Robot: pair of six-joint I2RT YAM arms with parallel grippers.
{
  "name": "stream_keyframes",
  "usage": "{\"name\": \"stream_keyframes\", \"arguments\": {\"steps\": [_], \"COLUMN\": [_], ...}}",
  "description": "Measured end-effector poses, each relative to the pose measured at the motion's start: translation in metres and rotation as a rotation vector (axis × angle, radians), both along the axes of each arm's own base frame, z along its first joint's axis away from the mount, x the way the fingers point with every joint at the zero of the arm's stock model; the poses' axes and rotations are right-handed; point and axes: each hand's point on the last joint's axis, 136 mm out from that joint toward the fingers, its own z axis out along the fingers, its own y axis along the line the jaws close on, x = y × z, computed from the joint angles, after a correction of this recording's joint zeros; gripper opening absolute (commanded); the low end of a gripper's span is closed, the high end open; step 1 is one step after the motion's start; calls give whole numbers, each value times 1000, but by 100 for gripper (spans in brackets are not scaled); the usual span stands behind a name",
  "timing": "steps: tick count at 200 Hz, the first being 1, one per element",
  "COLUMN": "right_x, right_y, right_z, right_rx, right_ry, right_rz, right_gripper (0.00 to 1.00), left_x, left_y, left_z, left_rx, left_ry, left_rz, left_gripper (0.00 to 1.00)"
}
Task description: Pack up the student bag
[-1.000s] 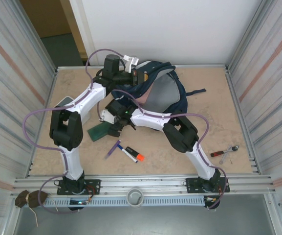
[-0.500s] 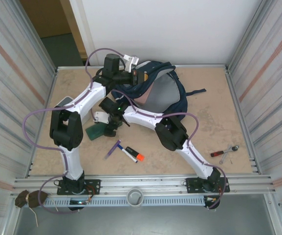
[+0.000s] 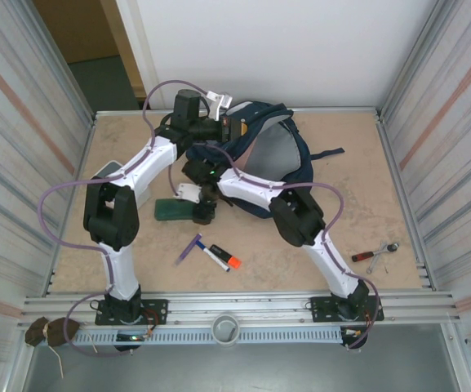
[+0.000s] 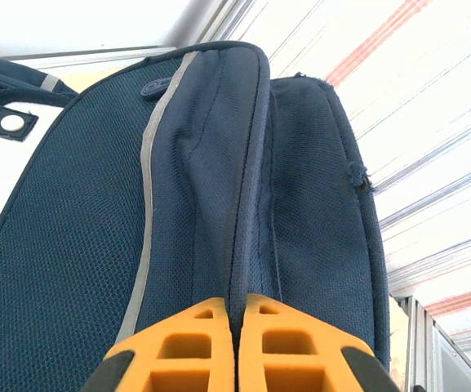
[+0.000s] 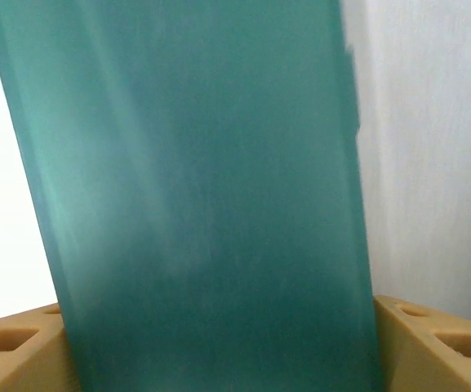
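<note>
Lead: Status of grippers at that frame?

Tech: Found left gripper [image 4: 236,310] pressed together, pinching a fold of bag [image 3: 276,151] rim between orange fingers [image 4: 194,347]. Found right gripper [image 5: 223,322] straddling green pad [image 5: 194,163], one tan finger [image 5: 431,343] against each long edge. Read as a grip on pad; could not confirm firmness.

Lead: Step in hand? Handling notes?

Tech: Judged as loading pad into bag.
- Needed squeeze finished before any lift. Slick cover, wide span, likely to pivot or slip.
- Needed pad edges square to fingers.
- Needed left pinch held high and drawn back, mouth stretched wide.
- Needed pad fed edge first, tilted down into opening, clear of left arm [image 3: 149,163] reaching over toward bag.

Lead: Bag location, look?

Tech: Sat at far middle of table [image 3: 366,188], close to back wall [image 3: 300,49]. Lay with mouth gaping upward, pale lining exposed. Showed navy mesh weave, thin grey stripe along a seam, white patch at one side, dark strap [image 3: 326,153] trailing right on table. Looked soft and floppy; reckoned likely to sag shut without pinch. Noted markers [image 3: 219,256] loose nearer arm bases, not yet packed.
</note>
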Motion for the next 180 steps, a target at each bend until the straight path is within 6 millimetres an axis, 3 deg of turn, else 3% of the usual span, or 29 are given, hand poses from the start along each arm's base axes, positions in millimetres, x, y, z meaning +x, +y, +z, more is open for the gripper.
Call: {"name": "stream_keyframes", "arguments": {"steps": [21,50,100,126,153,180], "right_x": [-5,-7,-5,-21,-47,-65], "right_y": [-27,-30,-24,-36,-62,-87], "right_z": [-2,-2,0,4,29,77], "right_rx": [-11,17,57,80,112,209], "right_ry": [65,104,99,117,130,112], "right_rz": [-56,-89,-123,-146,-198,-289], "right_gripper": [82,81,50,40,34,32], "left_x": [1,2,3,6,9,10], "left_y": [1,1,0,-2,-3,-2], "left_z": [-1,-3,-3,-1,0,3], "left_rx": [0,-3,-4,-7,-9,-9], "left_ry": [2,5,5,4,6,9], "left_rz": [3,-4,-6,-5,-8,-4], "left_gripper": [0,0,0,0,0,0]}}
